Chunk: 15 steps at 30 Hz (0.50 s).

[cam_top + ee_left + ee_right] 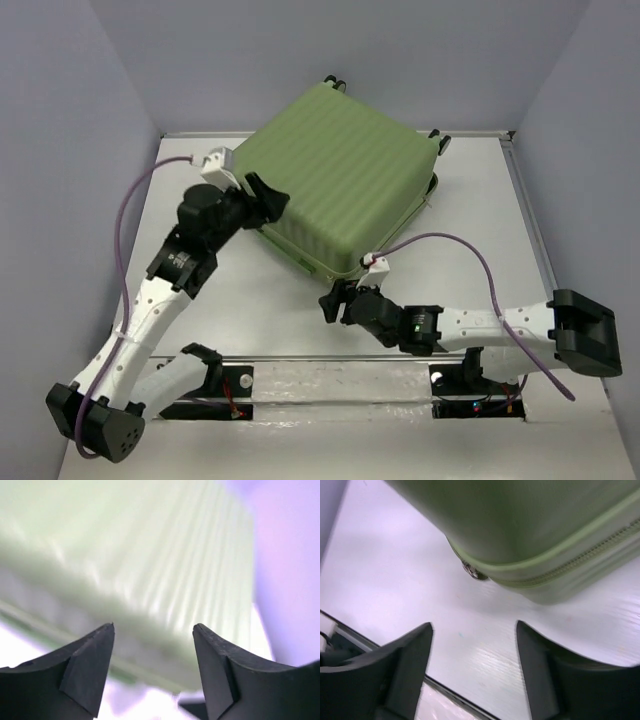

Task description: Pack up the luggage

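The luggage [335, 170], a light-green ribbed hard-shell suitcase, lies flat on the table with its lid down. Black wheels [440, 140] show at its far side. My left gripper [266, 197] is open at the suitcase's left edge, just above the shell. In the left wrist view the blurred ribbed shell [150, 555] fills the space beyond the open left gripper [153, 626]. My right gripper [328, 300] stands open just off the suitcase's near corner, holding nothing. In the right wrist view the right gripper [474, 625] hangs over bare table, with the zip seam [600, 547] and a metal zip pull [474, 572] ahead.
The white table [480, 210] is boxed in by pale walls on the left, back and right. A metal rail [330, 365] runs along the near edge by the arm bases. Purple cables [130, 210] loop off both wrists.
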Motion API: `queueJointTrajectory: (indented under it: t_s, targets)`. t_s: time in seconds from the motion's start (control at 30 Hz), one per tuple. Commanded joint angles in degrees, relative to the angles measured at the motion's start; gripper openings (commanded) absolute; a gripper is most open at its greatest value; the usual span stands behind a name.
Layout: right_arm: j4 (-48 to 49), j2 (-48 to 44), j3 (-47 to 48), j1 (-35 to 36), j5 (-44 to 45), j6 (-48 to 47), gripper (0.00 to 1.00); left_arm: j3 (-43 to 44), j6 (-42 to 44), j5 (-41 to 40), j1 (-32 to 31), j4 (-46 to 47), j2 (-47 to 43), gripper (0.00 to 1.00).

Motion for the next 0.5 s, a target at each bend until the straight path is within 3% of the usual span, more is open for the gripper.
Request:
queueJointTrajectory:
  t_s: [0.0, 0.07, 0.1, 0.13, 0.23, 0.3, 0.47]
  targets:
    - [-16.8, -3.6, 0.9, 0.7, -3.0, 6.2, 0.83, 12.1, 3.3, 6.2, 9.3, 3.3, 3.2, 0.75]
    - [-21.4, -4.9, 0.5, 0.7, -1.3, 8.3, 0.76, 16.7, 3.5, 8.2, 12.7, 2.6, 5.9, 0.75]
    - [-23.8, -5.7, 0.0, -0.1, 0.1, 9.1, 0.65, 18.0, 3.4, 8.2, 16.2, 2.3, 8.5, 0.75]
    - [-24.2, -7.5, -0.6, -1.5, -0.2, 9.2, 0.36, 19.8, 3.1, 9.3, 18.2, 2.7, 9.6, 0.75]
    - [-24.1, -10.9, -3.0, -10.5, -3.5, 7.8, 0.07, 21.0, -0.2, 13.6, 26.4, 6.1, 15.3, 0.71]
    - [-22.3, -12.3, -3.7, -18.4, -4.9, 5.1, 0.07, 20.9, -3.2, 16.0, 31.8, 8.6, 17.7, 0.70]
    - [-17.3, -13.9, -2.4, -33.7, -9.8, -4.5, 0.07, 24.3, -7.2, 19.2, 37.6, 12.0, 29.2, 0.68]
